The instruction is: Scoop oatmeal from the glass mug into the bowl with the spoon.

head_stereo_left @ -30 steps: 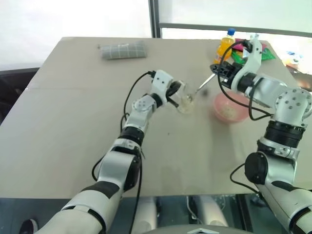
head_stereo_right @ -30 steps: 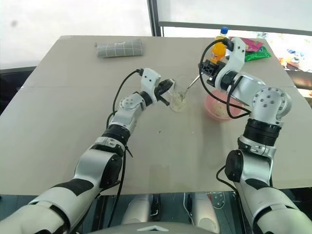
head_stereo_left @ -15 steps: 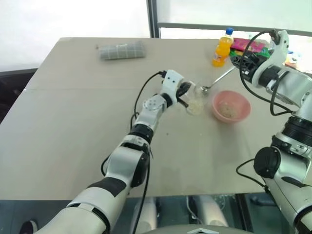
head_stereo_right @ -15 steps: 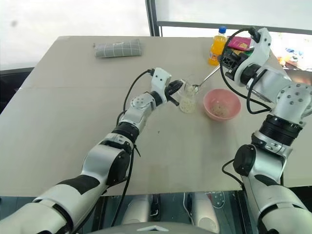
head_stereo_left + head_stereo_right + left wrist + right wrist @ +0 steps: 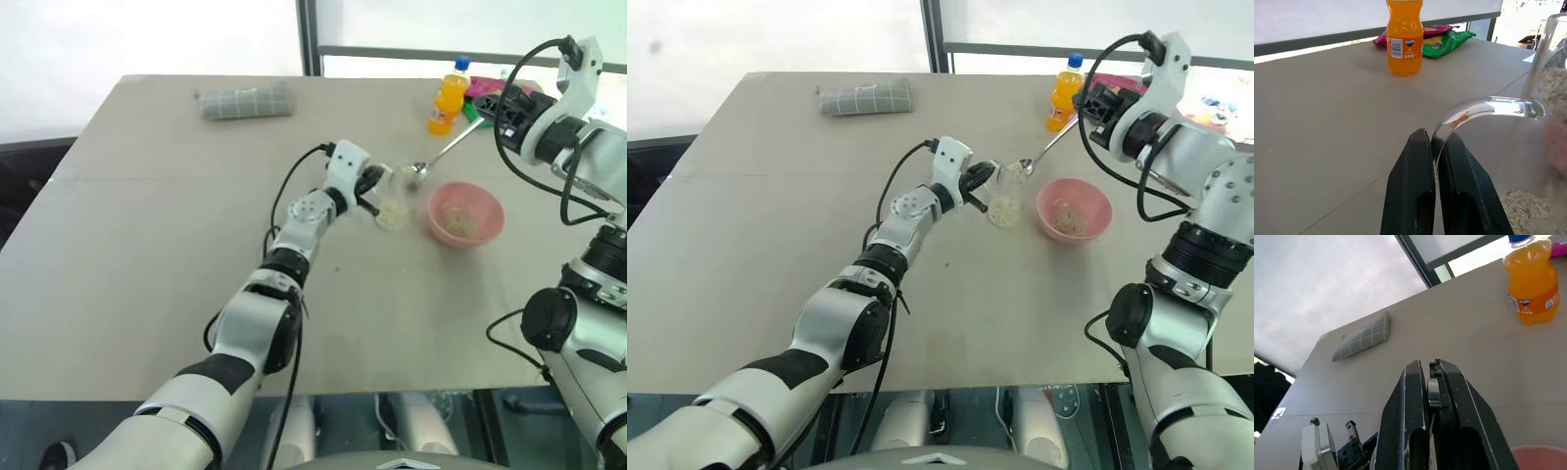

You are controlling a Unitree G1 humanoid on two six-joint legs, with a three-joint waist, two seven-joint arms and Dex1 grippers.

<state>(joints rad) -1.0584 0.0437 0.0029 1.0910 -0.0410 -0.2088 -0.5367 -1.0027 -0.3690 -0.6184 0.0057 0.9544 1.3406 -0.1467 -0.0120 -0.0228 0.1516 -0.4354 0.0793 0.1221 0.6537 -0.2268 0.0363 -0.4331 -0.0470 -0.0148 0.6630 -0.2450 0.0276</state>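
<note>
Two arms are busy here, both clamped on something. Left end effector [image 5: 1434, 147] is pinched tight on the curved handle of the glass mug [image 5: 1005, 196], which sits a bit toward the far right part of the surface, just beside the bowl [image 5: 1074, 211] on the side away from the right edge. Right end effector [image 5: 1431, 396] is clenched around the top of the spoon [image 5: 1050, 147] handle, up high near the orange bottle [image 5: 1063, 93] by the far edge. The spoon's long axis runs on a slant: handle end up and toward the far right corner at the end effector, head end down and toward the mug, with the little oval head inside the mug, just below its rim. Can't tell if the head is carrying flakes, too small to see. There's oatmeal [image 5: 1525, 210] in the bottom of the mug, and some already lying in the pink bowl. What the next move hangs on, I reckon: the bowl lies from the spoon head toward the right edge and a touch nearer the robot, so the head has to travel sideways that way, across its own long axis, and clear the mug rim first. Left end effector is obviously the nearer one to the bowl, but it looks like it's just steadying the mug. Folded grey cloth [image 5: 865, 97] near the far left corner, well out of the way.
</note>
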